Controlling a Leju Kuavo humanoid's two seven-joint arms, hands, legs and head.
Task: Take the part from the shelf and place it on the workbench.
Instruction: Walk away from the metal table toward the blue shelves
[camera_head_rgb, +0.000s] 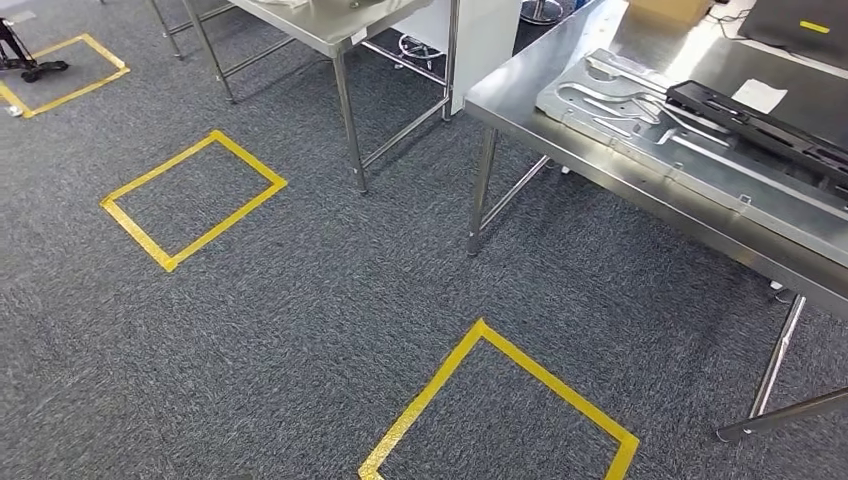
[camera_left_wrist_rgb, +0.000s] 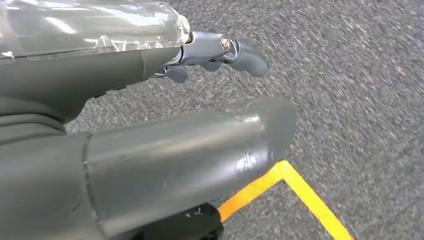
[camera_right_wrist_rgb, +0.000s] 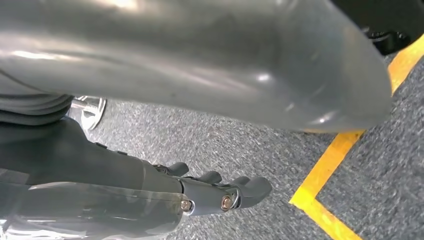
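Note:
The steel workbench (camera_head_rgb: 545, 105) stands at the right of the head view. On it lies a silver plate with cut-out shapes (camera_head_rgb: 640, 135), and a long black part (camera_head_rgb: 760, 125) rests across the plate with a white slip of paper (camera_head_rgb: 758, 95) beside it. My left hand (camera_left_wrist_rgb: 165, 145) hangs over the grey carpet, thumb and fingers (camera_left_wrist_rgb: 245, 55) apart, with nothing in it. My right hand (camera_right_wrist_rgb: 175, 65) also hangs above the carpet, its fingers (camera_right_wrist_rgb: 225, 192) spread away from the thumb, holding nothing.
A second steel table (camera_head_rgb: 320, 30) stands at the back, its legs (camera_head_rgb: 350, 130) on the carpet. Yellow tape squares mark the floor at the left (camera_head_rgb: 195, 200), near front (camera_head_rgb: 500, 400) and far left (camera_head_rgb: 65, 70). A black wheeled base (camera_head_rgb: 20, 55) sits in the far corner.

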